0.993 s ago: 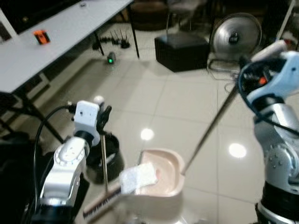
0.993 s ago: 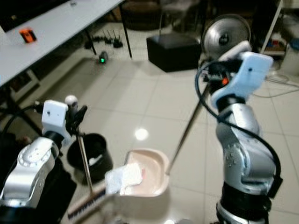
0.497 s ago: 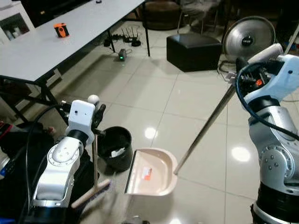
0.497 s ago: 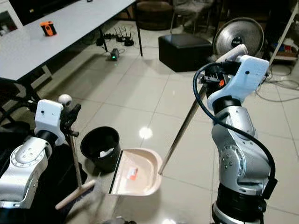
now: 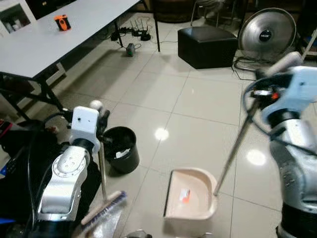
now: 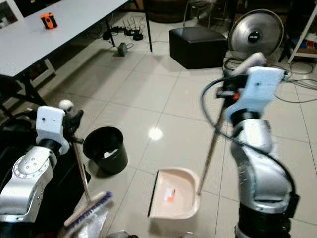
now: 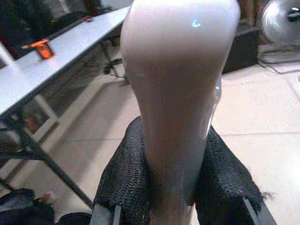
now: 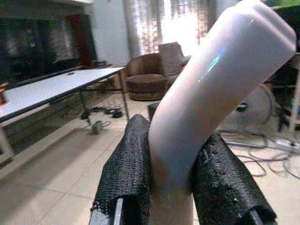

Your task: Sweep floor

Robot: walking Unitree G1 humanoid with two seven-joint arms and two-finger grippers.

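A: What does the left gripper [image 7: 171,187] hold?
B: Its fingers squeeze the long pale-handled broom [image 6: 80,171], beside the round black bin [image 6: 105,149].
A: And the right gripper [image 8: 171,187]?
B: It squeezes the pink plastic dustpan [image 6: 173,194] handle; the pan sits on the shiny tiled floor [image 6: 163,104].

Glossy pale floor tiles [image 5: 198,104] mirror lamp light; smooth cream plastic dustpan [image 5: 192,201], thin metal pole [image 5: 237,145], matt black bucket [image 5: 119,149].
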